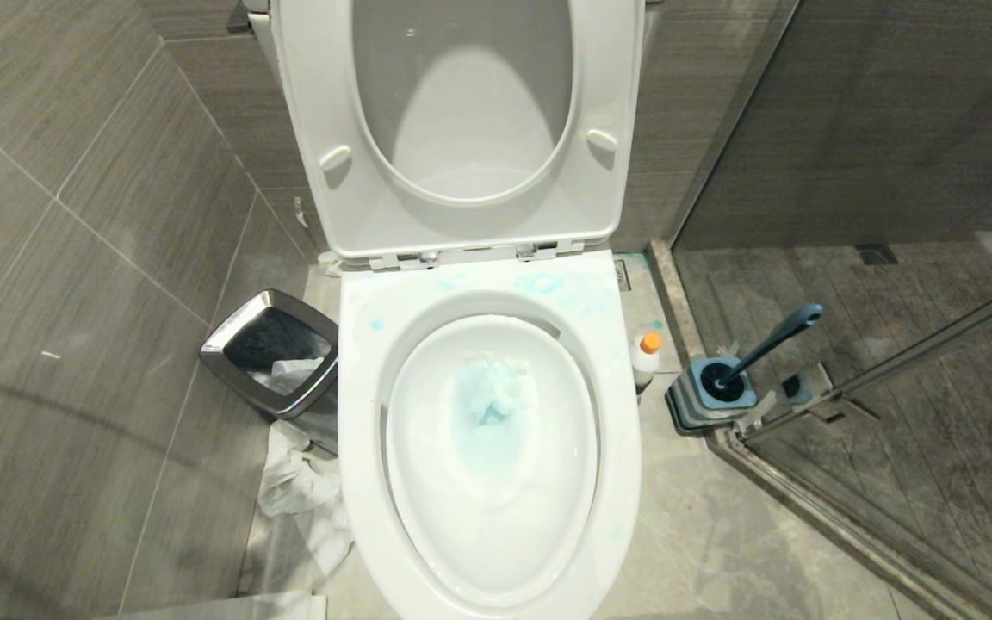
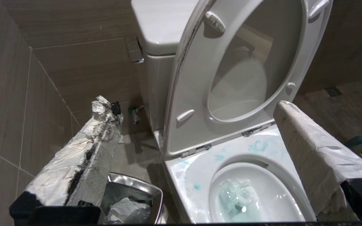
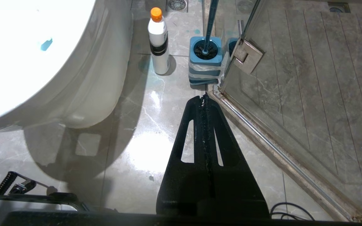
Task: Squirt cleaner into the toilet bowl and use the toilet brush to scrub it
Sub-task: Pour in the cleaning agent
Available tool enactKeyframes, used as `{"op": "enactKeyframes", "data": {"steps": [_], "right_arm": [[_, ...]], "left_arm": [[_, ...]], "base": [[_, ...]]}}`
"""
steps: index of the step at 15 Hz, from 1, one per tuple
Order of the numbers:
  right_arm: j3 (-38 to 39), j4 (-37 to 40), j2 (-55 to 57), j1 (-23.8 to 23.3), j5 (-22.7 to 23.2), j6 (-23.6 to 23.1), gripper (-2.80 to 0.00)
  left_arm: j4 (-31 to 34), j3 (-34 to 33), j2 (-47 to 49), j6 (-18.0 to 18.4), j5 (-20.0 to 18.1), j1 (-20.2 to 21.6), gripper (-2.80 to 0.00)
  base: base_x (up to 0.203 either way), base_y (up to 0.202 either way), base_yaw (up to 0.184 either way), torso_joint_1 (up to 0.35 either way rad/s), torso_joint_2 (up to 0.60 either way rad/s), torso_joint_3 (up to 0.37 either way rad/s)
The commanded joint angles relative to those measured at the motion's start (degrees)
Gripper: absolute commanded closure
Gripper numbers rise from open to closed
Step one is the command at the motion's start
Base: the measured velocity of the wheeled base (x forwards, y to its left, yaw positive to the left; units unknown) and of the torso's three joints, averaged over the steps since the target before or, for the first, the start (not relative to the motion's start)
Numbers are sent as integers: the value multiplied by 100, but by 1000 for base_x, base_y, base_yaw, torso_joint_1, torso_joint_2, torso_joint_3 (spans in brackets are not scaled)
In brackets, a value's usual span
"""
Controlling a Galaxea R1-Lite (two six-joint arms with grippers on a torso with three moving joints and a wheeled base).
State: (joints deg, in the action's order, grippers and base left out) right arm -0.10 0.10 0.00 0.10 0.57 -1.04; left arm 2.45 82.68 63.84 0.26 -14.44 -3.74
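**Both grippers empty, bottle and brush on the floor right of the toilet**

The left gripper (image 2: 196,125) hangs above the left side of the toilet bowl (image 1: 358,405), its two paper-wrapped fingers (image 2: 83,153) spread wide apart with nothing between them. Through the gap the raised seat and lid (image 2: 193,94) show, with the blue-smeared rim and a clump of blue-stained paper (image 1: 493,389) in the water below. The right gripper (image 3: 204,97) is low over the floor (image 3: 137,125) to the right of the bowl, its black fingers pressed together and empty. Just beyond its tip stands the square blue holder (image 3: 205,62) with the toilet brush (image 1: 771,340) in it, the handle leaning to the right. The cleaner bottle (image 3: 158,40), white with an orange cap, stands upright between the holder and the bowl, near both and clear of the gripper.

Counted: one bottle, one brush, one holder, one bowl. One steel-rimmed waste bin (image 1: 276,357) sits on the floor left of the bowl, with crumpled paper inside and beside it.
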Motion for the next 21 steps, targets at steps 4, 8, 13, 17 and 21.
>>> {"op": "enactKeyframes", "data": {"steps": [4, 8, 13, 17, 21], "right_arm": [[1, -1, 9, -1, 4, -2, 0], [1, -1, 9, -1, 4, -2, 0], [1, -1, 9, -1, 4, -2, 0], [1, -1, 9, 8, 4, -2, 0], [1, -1, 9, -1, 4, -2, 0]], "left_arm": [[10, -226, -275, -9, 29, 3, -280], [10, -305, -359, -26, 11, 17, -280], [1, -430, -530, -27, 7, 19, 0], [2, -443, -728, -22, 2, 23, 0], [50, -764, -1410, 13, 22, 74, 0]], "base": [[0, 0, 0, 0, 0, 0], [0, 0, 0, 0, 0, 0], [0, 0, 0, 0, 0, 0], [0, 0, 0, 0, 0, 0], [0, 0, 0, 0, 0, 0]]}}
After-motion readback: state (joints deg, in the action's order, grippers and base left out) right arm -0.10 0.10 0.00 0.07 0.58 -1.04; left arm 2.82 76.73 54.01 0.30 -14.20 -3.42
